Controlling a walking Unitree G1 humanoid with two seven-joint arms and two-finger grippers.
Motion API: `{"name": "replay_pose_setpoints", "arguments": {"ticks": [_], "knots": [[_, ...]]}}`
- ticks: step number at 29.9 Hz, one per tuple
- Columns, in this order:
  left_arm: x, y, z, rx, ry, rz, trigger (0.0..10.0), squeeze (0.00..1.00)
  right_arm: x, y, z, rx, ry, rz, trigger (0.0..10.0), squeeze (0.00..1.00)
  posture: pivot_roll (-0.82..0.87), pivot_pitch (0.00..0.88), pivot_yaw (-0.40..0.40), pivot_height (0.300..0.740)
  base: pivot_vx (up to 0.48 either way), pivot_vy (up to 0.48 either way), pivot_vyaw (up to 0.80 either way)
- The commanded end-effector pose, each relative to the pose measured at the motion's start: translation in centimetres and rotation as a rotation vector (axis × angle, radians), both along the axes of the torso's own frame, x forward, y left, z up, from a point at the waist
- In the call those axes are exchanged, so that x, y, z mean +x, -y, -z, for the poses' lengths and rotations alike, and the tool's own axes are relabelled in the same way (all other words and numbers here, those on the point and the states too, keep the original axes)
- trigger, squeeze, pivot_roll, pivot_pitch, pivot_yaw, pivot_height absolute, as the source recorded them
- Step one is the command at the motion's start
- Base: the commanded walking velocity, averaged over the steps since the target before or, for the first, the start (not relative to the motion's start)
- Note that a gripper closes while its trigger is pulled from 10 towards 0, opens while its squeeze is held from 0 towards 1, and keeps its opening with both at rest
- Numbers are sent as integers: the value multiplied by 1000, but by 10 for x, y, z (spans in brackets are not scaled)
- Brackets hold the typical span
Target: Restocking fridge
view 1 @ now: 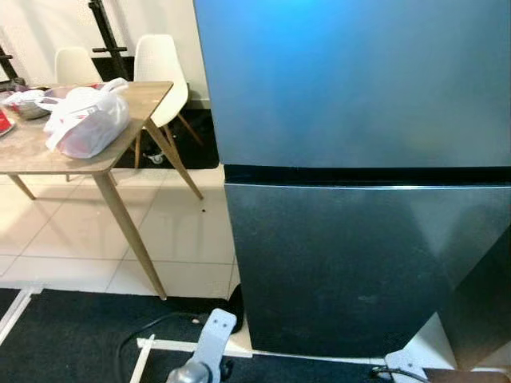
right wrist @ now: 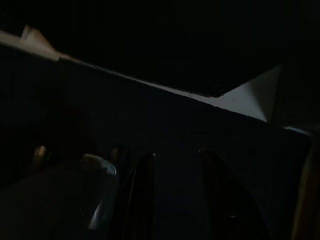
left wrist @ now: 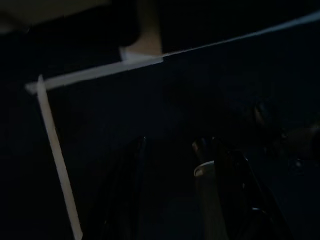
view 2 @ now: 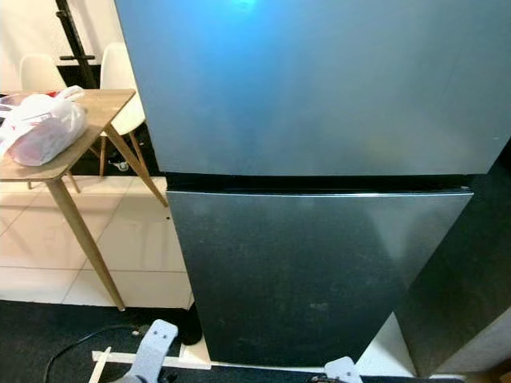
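Observation:
A tall dark grey fridge (view 1: 351, 88) stands right before me, with its upper door and its lower door (view 1: 335, 271) both closed. On the wooden table (view 1: 32, 152) to the left lies a white plastic bag (view 1: 86, 120) with reddish things inside. Both silver arms hang low in front of the fridge: the left arm (view 1: 209, 347) and the right arm (view 1: 399, 367). In the dark left wrist view, the left gripper (left wrist: 170, 142) is open above dark carpet with nothing held. The right gripper (right wrist: 177, 154) is likewise open and holds nothing.
Two white chairs (view 1: 164, 68) stand behind the table, and its slanted legs (view 1: 128, 231) reach toward the fridge. A black cable (view 1: 140, 331) and white tape lines (view 1: 172, 345) lie on the dark carpet. Pale floor tiles (view 1: 184, 231) lie between table and fridge.

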State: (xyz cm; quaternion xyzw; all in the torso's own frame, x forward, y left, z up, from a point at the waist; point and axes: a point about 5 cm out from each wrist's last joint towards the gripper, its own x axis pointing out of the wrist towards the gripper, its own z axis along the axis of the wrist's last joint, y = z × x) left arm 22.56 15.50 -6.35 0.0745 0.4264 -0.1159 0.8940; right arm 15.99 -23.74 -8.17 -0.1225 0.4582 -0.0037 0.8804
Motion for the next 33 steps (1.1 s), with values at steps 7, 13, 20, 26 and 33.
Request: {"name": "replay_pose_setpoints", "arguments": {"ticks": [7,13,20,26,33], "knots": [[3,-4,-3,-36,38,-92,10000,0,-1,-3,2,23,-4,50,10000,0,-108,34,62,726,0,0,0],[7,5,-5,-70,76,-121,10000,0,-1,-7,2,37,4,63,10000,0,-118,27,70,726,-259,0,0],[6,9,-5,-71,77,-98,10000,0,0,-9,2,47,19,81,10000,0,-124,25,75,726,-284,0,0],[4,9,-4,-67,74,-87,10000,0,-1,-10,3,38,20,66,10000,0,-126,28,78,726,-325,0,0],[2,12,-3,-72,72,-76,10000,0,-2,-9,3,34,16,63,10000,0,-130,37,77,726,-332,0,0]]}}
